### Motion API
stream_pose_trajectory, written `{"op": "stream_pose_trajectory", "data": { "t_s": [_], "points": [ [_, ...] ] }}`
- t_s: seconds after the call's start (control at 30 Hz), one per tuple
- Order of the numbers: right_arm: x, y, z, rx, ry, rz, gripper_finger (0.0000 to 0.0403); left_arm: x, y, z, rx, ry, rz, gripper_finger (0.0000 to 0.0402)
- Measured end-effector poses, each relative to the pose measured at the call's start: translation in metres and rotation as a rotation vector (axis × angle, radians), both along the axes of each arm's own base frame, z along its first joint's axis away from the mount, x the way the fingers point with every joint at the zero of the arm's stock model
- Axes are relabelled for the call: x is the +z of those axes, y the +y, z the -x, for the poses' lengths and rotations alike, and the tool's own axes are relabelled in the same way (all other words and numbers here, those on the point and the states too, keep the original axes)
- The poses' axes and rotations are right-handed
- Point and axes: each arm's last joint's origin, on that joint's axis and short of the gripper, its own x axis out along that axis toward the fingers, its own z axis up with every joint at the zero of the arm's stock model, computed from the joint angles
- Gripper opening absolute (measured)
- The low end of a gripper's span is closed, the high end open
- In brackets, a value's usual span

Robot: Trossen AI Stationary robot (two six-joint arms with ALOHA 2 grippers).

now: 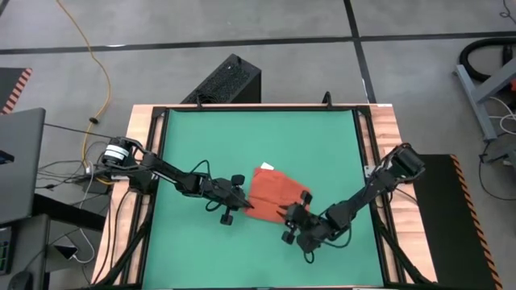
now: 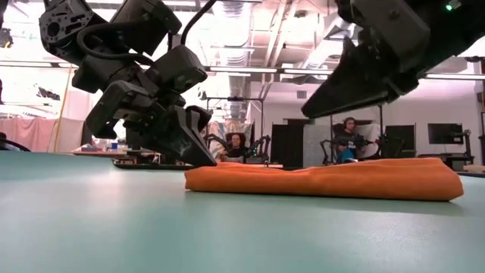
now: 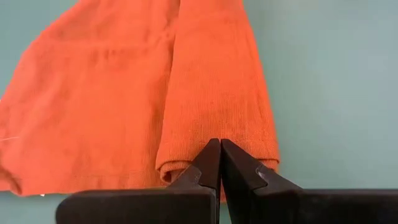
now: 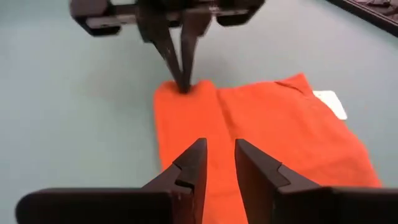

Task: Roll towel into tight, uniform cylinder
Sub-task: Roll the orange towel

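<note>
The orange-red towel (image 1: 274,192) lies flat on the green mat (image 1: 242,137), right of the middle. A strip along its near edge is folded over (image 3: 211,93), and its white tag (image 4: 329,102) sits at the far edge. My left gripper (image 1: 246,205) is shut, with its tips on the towel's left end. My right gripper (image 4: 219,149) stands open above the towel's right end (image 2: 447,182), raised clear of the cloth with nothing between its fingers. My left gripper rests its shut fingertips (image 3: 217,155) on the left end of the folded strip (image 3: 205,134), where the fold ends at the towel's left edge. The fingers slant down from the table's left and lie along the strip. The towel stays flat on the mat.
A black box (image 1: 230,80) stands beyond the table's far edge. A wooden rim (image 1: 387,137) frames the mat. Bare mat lies left of and beyond the towel. In the low view, two people (image 2: 236,144) (image 2: 348,135) sit in the room behind.
</note>
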Motion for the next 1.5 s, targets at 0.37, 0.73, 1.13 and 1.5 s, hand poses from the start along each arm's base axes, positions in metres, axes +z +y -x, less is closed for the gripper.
{"op": "stream_pose_trajectory", "data": {
  "t_s": [0.37,0.73,1.13,1.5],
  "points": [
    [-0.056,0.009,0.014,-0.117,0.117,-0.067,0.0087,-0.002,0.000,0.001,0.003,0.023,-0.008,0.0000],
    [-0.057,0.014,0.021,-0.149,0.116,-0.103,0.0086,0.003,0.000,0.004,0.043,0.013,-0.016,0.0000],
    [-0.057,0.014,0.020,-0.138,0.130,-0.089,0.0086,0.011,-0.011,-0.007,-0.004,-0.300,0.004,0.0000],
    [-0.055,0.014,0.020,-0.137,0.123,-0.055,0.0086,-0.038,-0.007,-0.018,0.052,-0.123,0.041,0.0000]
  ]
}}
